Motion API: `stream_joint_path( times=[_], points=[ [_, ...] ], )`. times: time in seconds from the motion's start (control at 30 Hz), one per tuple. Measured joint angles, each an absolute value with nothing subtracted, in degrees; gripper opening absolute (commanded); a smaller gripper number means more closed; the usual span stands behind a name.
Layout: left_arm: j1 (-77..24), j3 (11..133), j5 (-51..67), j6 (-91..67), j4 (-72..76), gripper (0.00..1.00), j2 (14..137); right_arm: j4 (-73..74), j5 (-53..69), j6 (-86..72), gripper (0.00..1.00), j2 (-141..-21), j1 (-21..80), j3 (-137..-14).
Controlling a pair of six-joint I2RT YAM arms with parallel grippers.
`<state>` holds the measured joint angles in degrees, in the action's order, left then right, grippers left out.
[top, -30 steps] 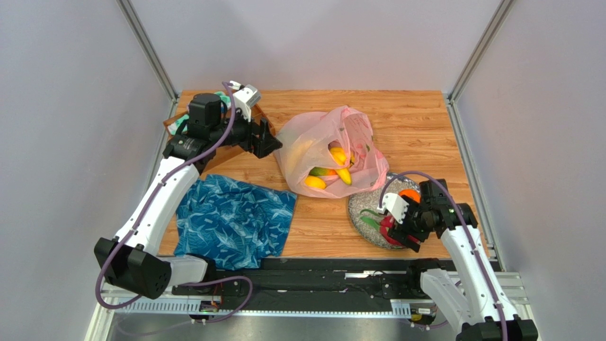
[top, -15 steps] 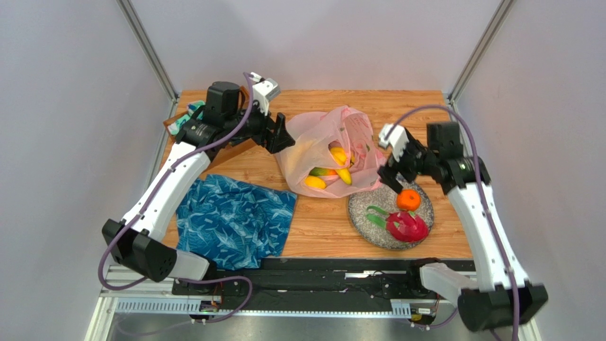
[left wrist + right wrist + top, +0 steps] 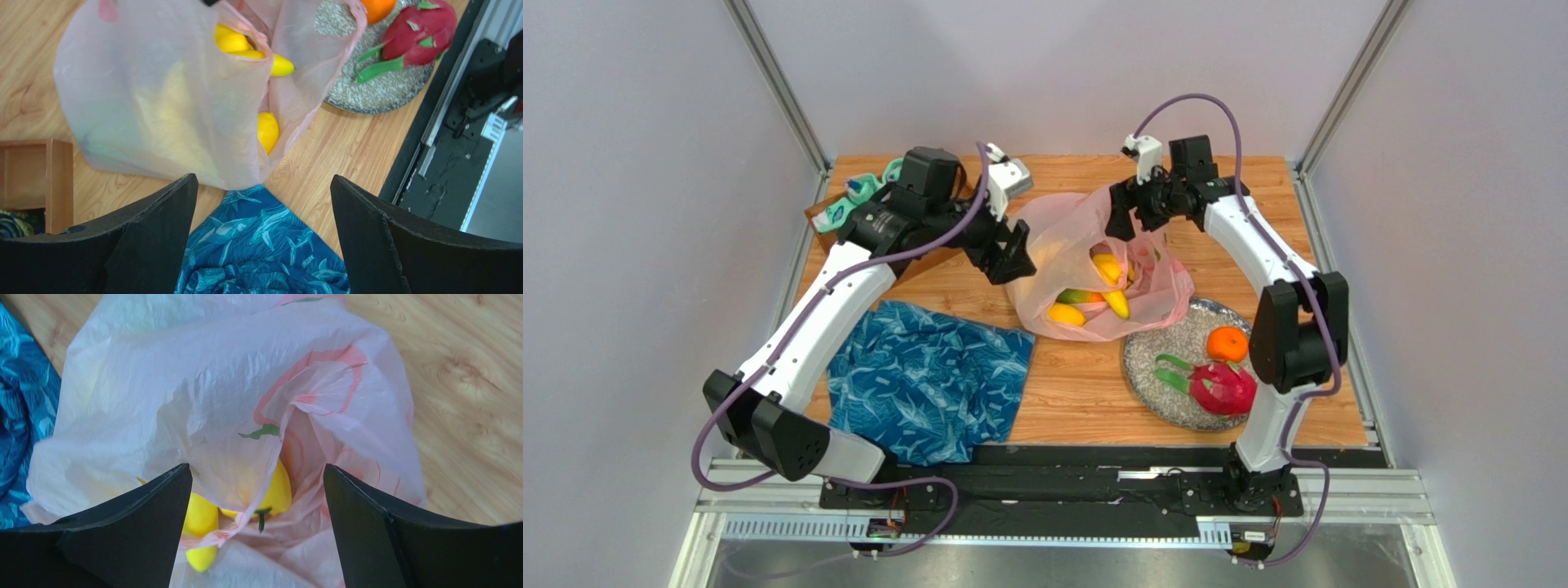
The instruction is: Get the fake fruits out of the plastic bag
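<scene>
- Half a second ago the right gripper [image 3: 1124, 216] hung over the plate [image 3: 1145, 374]. It has now swung to the far edge of the plastic bag [image 3: 1044, 251].
- The orange [image 3: 1226, 344] and the dragon fruit [image 3: 1223, 388] lie side by side on that plate, as they did then.
- The left gripper [image 3: 1014, 251] has crept in from the back-left and now sits just beside the bag's left flank.
- The bag has not shifted: it lies mid-desk [image 3: 1075, 380], its mouth toward the plate, with yellow fruits [image 3: 1108, 267] in the opening.
- Only the left wrist view shows me this gripper's jaws spread wide with nothing between them. It also shows a corner of the blue cloth [image 3: 264, 245] meeting the bag's edge and a wooden box [image 3: 30, 177] off to one side.
- Only the right wrist view shows that gripper's jaws equally wide and empty above the crumpled film and its red print. Yellow fruit sits beneath, though I can't make out how many pieces the film hides.
- The left arm stretches diagonally from its near-left base. The right arm's elbow stands over the plate, and its forearm reaches toward the back of the desk with the wrist turned toward the bag.
</scene>
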<state>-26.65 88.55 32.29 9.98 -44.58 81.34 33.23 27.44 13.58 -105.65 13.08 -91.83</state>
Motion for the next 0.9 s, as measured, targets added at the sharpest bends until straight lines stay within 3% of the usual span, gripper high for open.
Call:
stream_joint_path(
  times=[0.03,0.07,0.17,0.27,0.47,0.9],
  points=[
    [-28.08,88.86,31.97,11.38,-45.23,0.93,81.34,32.69,27.75,12.84,0.69,-107.48,13.17,-93.45],
    [-29.12,89.01,31.48,12.58,-45.65,0.94,81.36,32.4,27.92,12.4,0.51,-108.73,13.32,-94.56],
    [-32.25,89.34,28.86,17.34,-46.59,0.95,81.47,32.71,29.69,10.46,0.25,-113.38,13.69,-99.13],
    [-34.26,89.34,25.26,22.7,-47.16,0.95,81.47,35.42,33.45,8.56,0.12,-115.39,13.72,-102.35],
    [-38.65,88.4,18.2,35.2,-43.4,0.93,81.34,38.11,44.51,-0.4,0.0,-113.34,13.76,-105.78],
    [-52.25,85.47,1.34,42.98,-30.13,0.88,90.26,23.55,56.84,-27.2,0.0,-108.88,13.78,-99.59]
  ],
)
